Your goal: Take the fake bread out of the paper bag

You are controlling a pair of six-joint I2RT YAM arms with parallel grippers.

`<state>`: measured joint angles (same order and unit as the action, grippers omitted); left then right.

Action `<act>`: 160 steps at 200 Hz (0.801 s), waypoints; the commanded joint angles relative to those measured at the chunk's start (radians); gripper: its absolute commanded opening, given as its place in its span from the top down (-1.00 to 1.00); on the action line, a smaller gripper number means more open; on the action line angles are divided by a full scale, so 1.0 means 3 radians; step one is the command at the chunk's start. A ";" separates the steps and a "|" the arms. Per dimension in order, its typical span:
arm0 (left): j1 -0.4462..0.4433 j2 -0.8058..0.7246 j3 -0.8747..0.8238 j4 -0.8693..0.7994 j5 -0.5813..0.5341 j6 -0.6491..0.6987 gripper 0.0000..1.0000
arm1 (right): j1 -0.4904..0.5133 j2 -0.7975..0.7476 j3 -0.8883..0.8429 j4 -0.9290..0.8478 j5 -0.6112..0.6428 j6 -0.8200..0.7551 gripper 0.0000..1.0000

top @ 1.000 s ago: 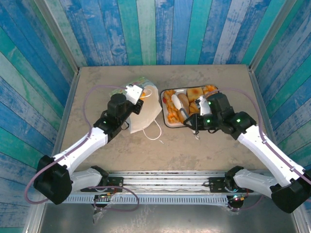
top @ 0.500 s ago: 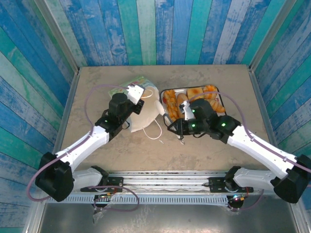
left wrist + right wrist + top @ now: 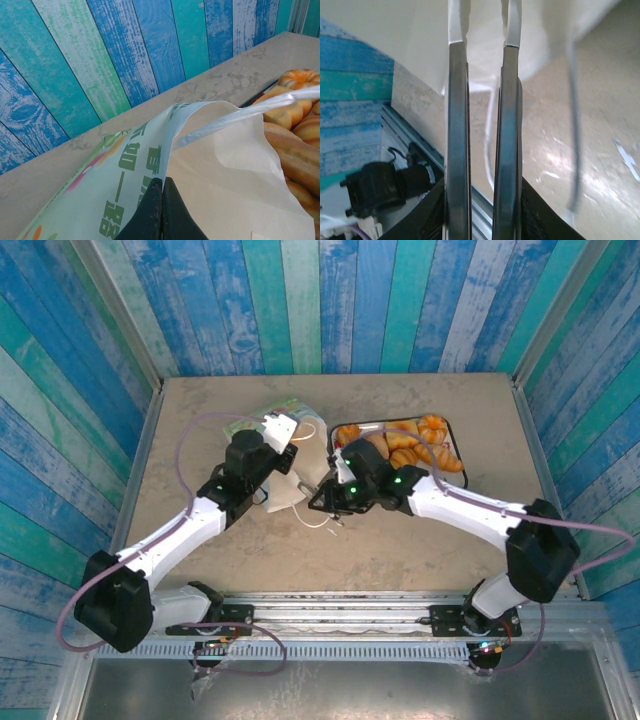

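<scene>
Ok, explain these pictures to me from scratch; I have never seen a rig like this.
Two robot arms are bolted to the near edge of a table. The overhead picture looks down from behind them; the other two come from a camera on each wrist. On the table lie a paper bag and a tray of toy bread. The left gripper is pinched shut on the bag's edge. The right gripper holds nothing, its jaws a slit apart near the bag's handles.
</scene>
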<state>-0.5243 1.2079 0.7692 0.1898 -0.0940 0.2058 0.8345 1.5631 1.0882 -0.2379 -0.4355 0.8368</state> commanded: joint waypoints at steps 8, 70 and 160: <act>0.0004 0.0128 0.0054 0.0172 0.0064 -0.0089 1.00 | -0.0081 0.0304 0.0231 0.0353 -0.0094 0.0217 0.33; -0.0085 0.0284 0.0050 0.0223 0.0147 -0.0188 0.99 | -0.0219 0.0736 0.0367 0.0726 0.0097 0.0534 0.31; -0.0164 0.0360 0.0098 0.0184 0.0204 -0.0222 1.00 | -0.0235 0.1271 0.0693 0.1033 0.0142 0.0633 0.24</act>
<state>-0.5648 1.2892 0.7696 0.2249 -0.0612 0.1482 0.7681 1.9179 1.2514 0.0231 -0.4026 1.0294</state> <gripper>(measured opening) 0.043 0.375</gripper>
